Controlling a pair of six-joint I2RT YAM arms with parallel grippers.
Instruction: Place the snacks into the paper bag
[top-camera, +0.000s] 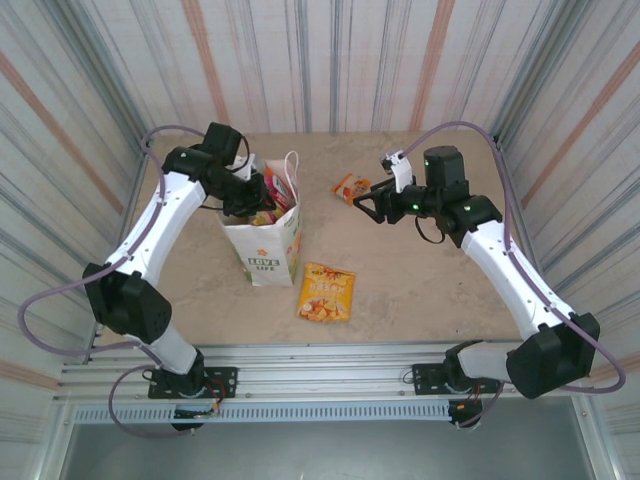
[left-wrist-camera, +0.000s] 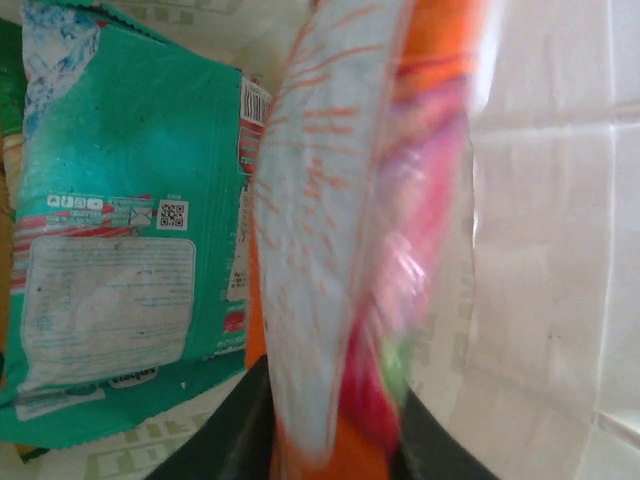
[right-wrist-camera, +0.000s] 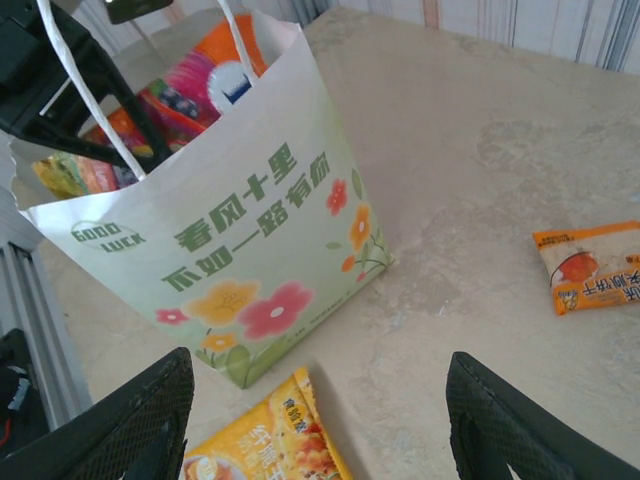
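The left gripper (top-camera: 245, 198) is down in the mouth of the bag (top-camera: 265, 245). From its wrist I see an orange-pink packet (left-wrist-camera: 350, 240) standing on edge between the dark fingers (left-wrist-camera: 225, 445). It is blurred, so I cannot tell whether the jaws pinch it or sit loose around it. Beside it, inside the bag, lies a teal packet (left-wrist-camera: 120, 210), and other packets (right-wrist-camera: 190, 90) show at the brim. The right gripper (top-camera: 362, 205) hangs with jaws wide and nothing in them, over the table between two loose packets. An orange packet (top-camera: 351, 187) lies towards the far edge, and a yellow packet (top-camera: 327, 292) lies flat just beside the bag's foot, nearer the near edge. These look light, soft and crinkly, and the glossy foil will likely slip. I would pinch a sealed edge or corner rather than the puffed middle, which might crush. The bag is thin paper, standing left of the middle, and I judge a nudge could tip it. The table (top-camera: 420, 290) is a pale, smooth, stone-patterned top, and striped walls (top-camera: 330, 60) close it in on three sides.
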